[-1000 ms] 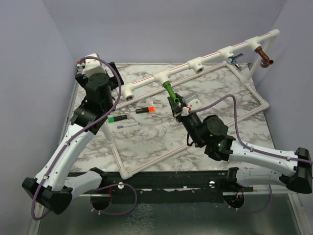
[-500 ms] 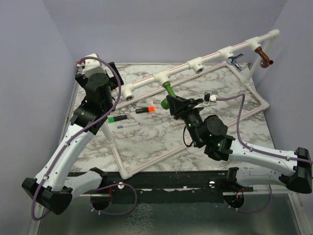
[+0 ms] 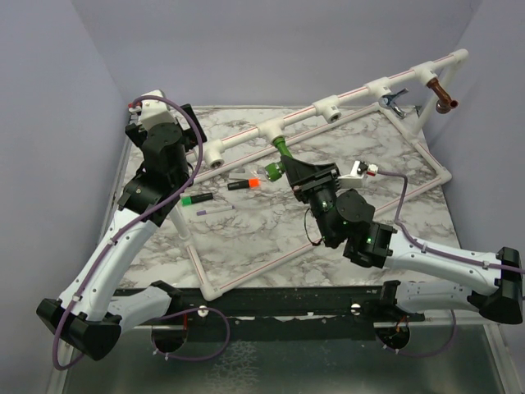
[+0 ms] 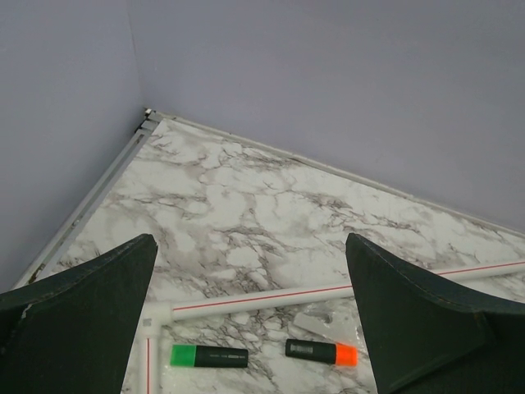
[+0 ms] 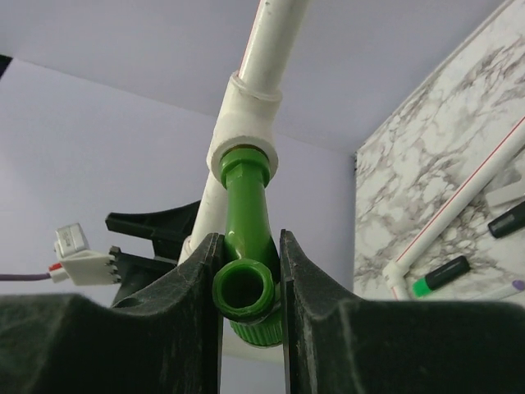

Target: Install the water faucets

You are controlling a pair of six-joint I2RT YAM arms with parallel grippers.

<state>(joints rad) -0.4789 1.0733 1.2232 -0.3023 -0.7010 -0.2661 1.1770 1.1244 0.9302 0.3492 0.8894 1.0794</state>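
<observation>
Writing: the dark barrels of the green-cap marker (image 4: 209, 356) and orange-cap marker (image 4: 321, 352) carry no label big enough to read. The white plug tag (image 5: 80, 250) by the R wrist cable is also illegible.

Pose, L to R: the L arm (image 3: 123, 238) rises from its base at the near-left corner, elbow bent, wrist high over the left edge of the surface. The L fingers (image 4: 90, 304) are spread wide w/ nothing between them, aimed at the far-left corner, both markers just below. The R arm (image 3: 443, 258) reaches from the near-right corner diagonally to mid-surface, wrist rolled and tipped up toward the raised pipe rail (image 3: 361, 90). The R fingers (image 5: 180, 312) are clenched on the green faucet (image 5: 246, 222), one pad each side of its body, round opening facing the wrist cam. Its upper end sits at the mouth of a white tee fitting (image 5: 244, 123), touching. Further right on the same rail hang the chrome faucet (image 3: 395, 102), then the copper faucet (image 3: 445, 100) near the rail's far-right end.

Surface & room: white marble-look surface (image 3: 246, 238) w/ grey veins, carrying a white pipe frame w/ thin red stripes. A pale pen (image 3: 215, 211) lies near the green-cap marker. Plain lilac walls (image 3: 271, 49) stand on three sides.
</observation>
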